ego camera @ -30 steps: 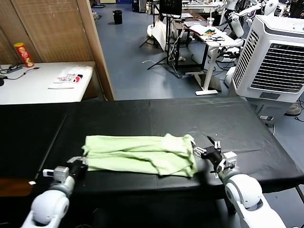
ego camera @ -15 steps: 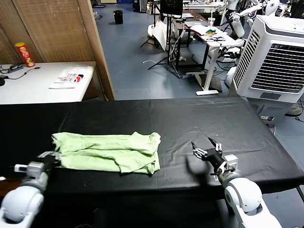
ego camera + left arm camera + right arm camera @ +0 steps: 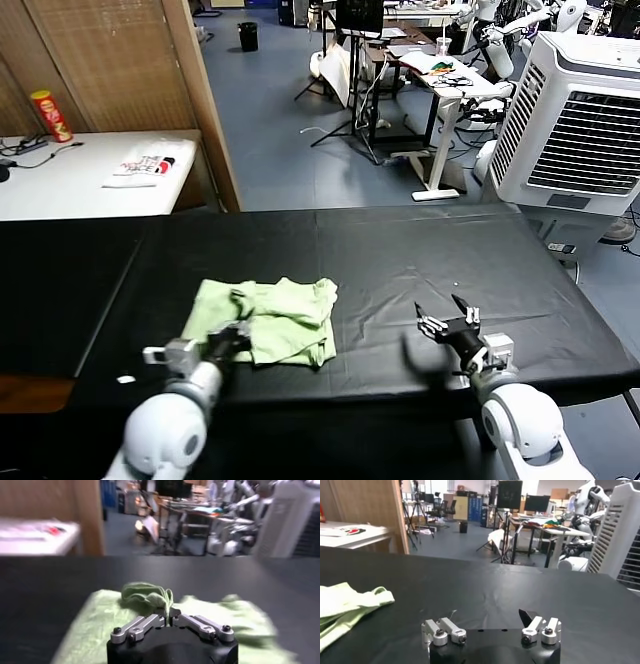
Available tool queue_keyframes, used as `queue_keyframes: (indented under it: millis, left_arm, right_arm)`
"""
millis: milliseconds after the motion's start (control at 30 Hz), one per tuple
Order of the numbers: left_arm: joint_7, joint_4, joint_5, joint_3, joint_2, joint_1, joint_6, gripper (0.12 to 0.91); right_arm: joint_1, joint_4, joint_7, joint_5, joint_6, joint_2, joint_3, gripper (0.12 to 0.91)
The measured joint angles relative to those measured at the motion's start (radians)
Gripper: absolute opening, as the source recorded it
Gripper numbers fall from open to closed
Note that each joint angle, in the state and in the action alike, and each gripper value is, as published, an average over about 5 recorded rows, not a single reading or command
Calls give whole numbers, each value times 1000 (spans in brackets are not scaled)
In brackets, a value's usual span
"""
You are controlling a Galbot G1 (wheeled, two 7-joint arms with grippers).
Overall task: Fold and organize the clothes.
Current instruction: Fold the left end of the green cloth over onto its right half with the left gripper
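On the black table, near its front edge, the left gripper is pinched tight on a bunched fold of the green shirt. The shirt lies folded over in a soft heap, a little left of the middle. The right gripper sits well apart on the right, its fingers spread wide, grasping nothing.

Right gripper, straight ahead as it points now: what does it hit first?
Probably nothing: the open right gripper faces bare black table. The shirt lies off to its side. Depth is hard to judge.
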Motion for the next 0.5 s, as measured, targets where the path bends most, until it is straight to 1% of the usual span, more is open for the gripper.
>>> queue_keyframes:
  millis: [133,267,400,500]
  left_arm:
    - [-5,13,3,60,-47,-46,-1,162]
    - [-1,30,11,94,-79,-78,-9,162]
    - [7,49,33,119,-105,-90,-18,162]
    - [23,66,67,133,-124,-90,-27,162]
  right_arm:
    - [-8,1,-1,-9,3,9,0,798]
    - [-9,1,-1,-17,3,19,-4,798]
    - [-6,0,-1,-23,3,28,-12,798]
    - [-3,0,-1,-26,3,31,-19,798]
